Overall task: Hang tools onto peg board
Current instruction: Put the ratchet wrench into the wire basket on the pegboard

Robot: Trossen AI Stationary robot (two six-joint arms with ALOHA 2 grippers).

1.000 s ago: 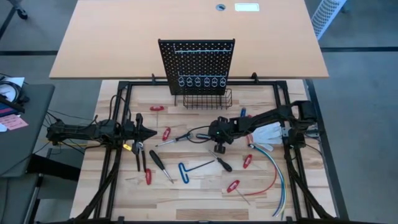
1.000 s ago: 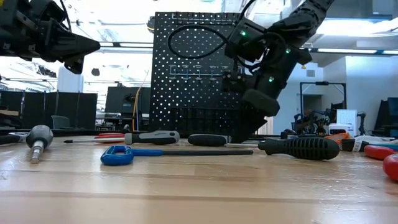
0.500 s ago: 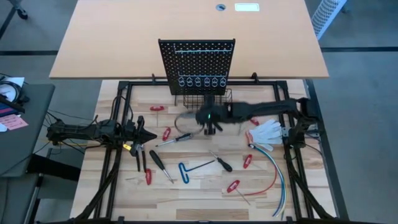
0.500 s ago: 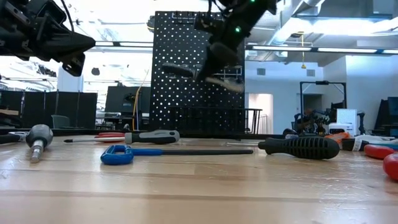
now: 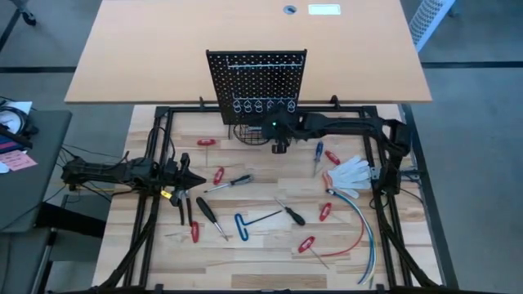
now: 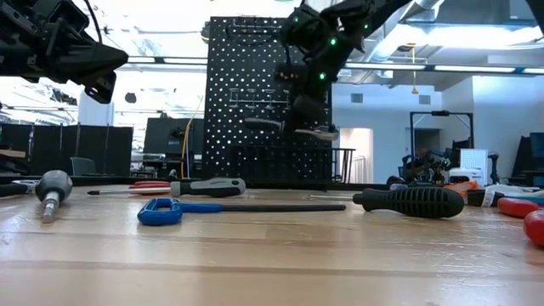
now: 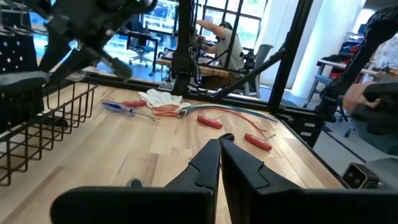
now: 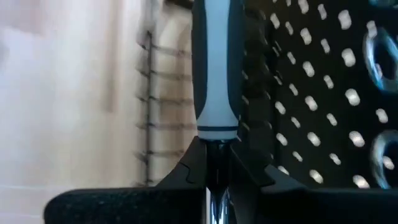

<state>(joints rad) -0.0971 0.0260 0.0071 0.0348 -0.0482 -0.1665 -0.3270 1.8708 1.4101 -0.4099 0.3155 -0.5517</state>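
right tool [image 5: 279, 140] is closed on a grey-and-black handled tool [image 8: 215, 74], held up at the bench's far edge, just before the peg board [image 5: 256, 72]. handle lies level across the board face, beside the ring holders [image 5: 258, 105]. left tool [image 5: 189, 175], fingers together and empty, waits near the left edge.

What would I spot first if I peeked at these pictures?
Probably the black peg board standing at the table's far side, with the right gripper up in front of it holding a grey-handled tool in its jaws. Next, the blue T-handle hex key among tools scattered on the table.
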